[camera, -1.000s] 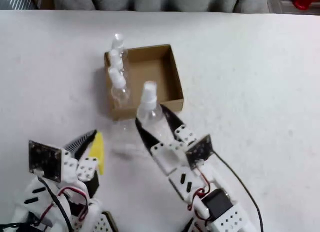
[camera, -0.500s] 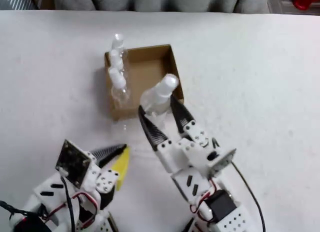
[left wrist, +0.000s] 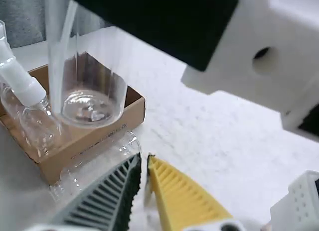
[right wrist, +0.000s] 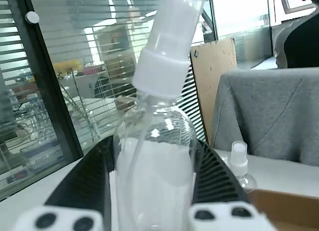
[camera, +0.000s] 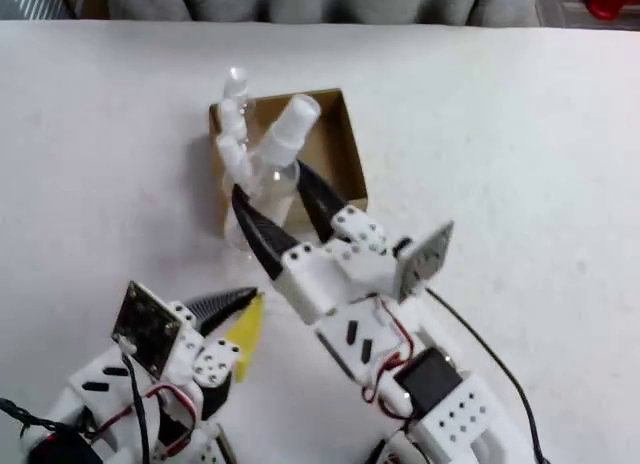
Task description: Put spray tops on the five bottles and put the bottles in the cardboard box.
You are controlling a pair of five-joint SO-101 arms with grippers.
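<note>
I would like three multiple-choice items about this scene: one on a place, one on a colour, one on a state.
1. The right end effector holds a clear plastic bottle with a white spray top. Where?
A. above the brown cardboard box
B. under the left arm
C. off the table edge

2. One finger of the left end effector is
A. red
B. yellow
C. blue

3. The other clear bottle, beside the box on the white table, is
A. lying on its side
B. standing upright
C. gripped

Answers: 1 A, the high view shows it over the box; 2 B, yellow beside a grey finger; 3 A, the left wrist view shows it flat.
</note>
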